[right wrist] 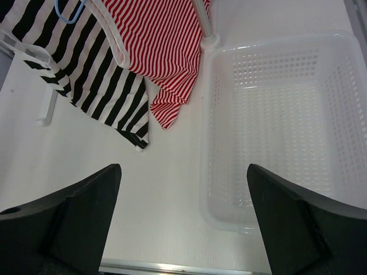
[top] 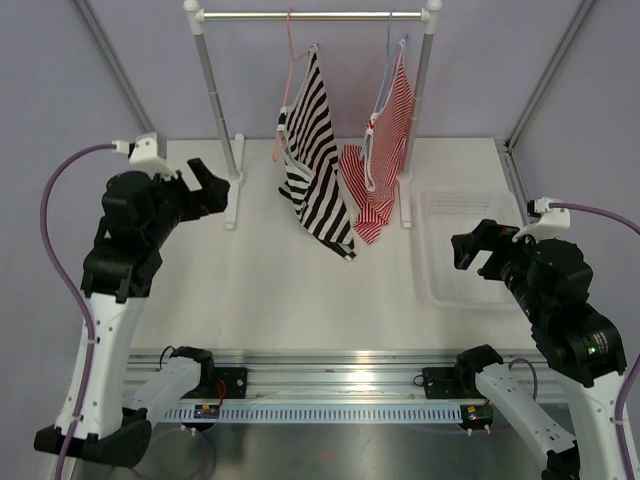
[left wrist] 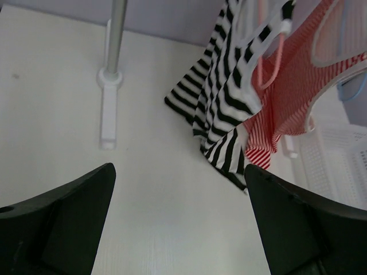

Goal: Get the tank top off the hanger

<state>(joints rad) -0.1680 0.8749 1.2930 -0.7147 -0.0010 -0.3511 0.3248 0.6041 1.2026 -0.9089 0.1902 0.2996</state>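
**A:** How many hands, and how do they stand?

**B:** Two. Furthest left, the left hand is raised over the left edge of the table. Its jaws are spread wide and there is nothing between them.

**A:** What comes next, going right?

**B:** One rack, a rail on two posts, along the far edge of the table. There are two hangers on the rail and two tops, one top on each hanger.

**A:** Which is which?

**B:** The left one is the pink hanger, and the tank top with the black and white stripes hangs on it. The top hangs askew, and its lowest corner seems to reach the table, toward the middle of the far half. Right of it is the blue hanger with the red-and-white top. The two tops touch low down.

**A:** And where is the tank top from the left hand?

**B:** It is to the right of that hand and farther back, well apart from it. The left wrist view shows the top ahead and to the right of the open jaws, with bare table between them.

**A:** What is further right?

**B:** One white basket, by the right edge of the table and just beside the rack's right post. The right hand hovers near the basket on its near side, jaws parted wide and gripping nothing. From that hand the tank top is off to the left and farther back, well apart. The red-and-white top hangs closer to the hand than the tank top does.
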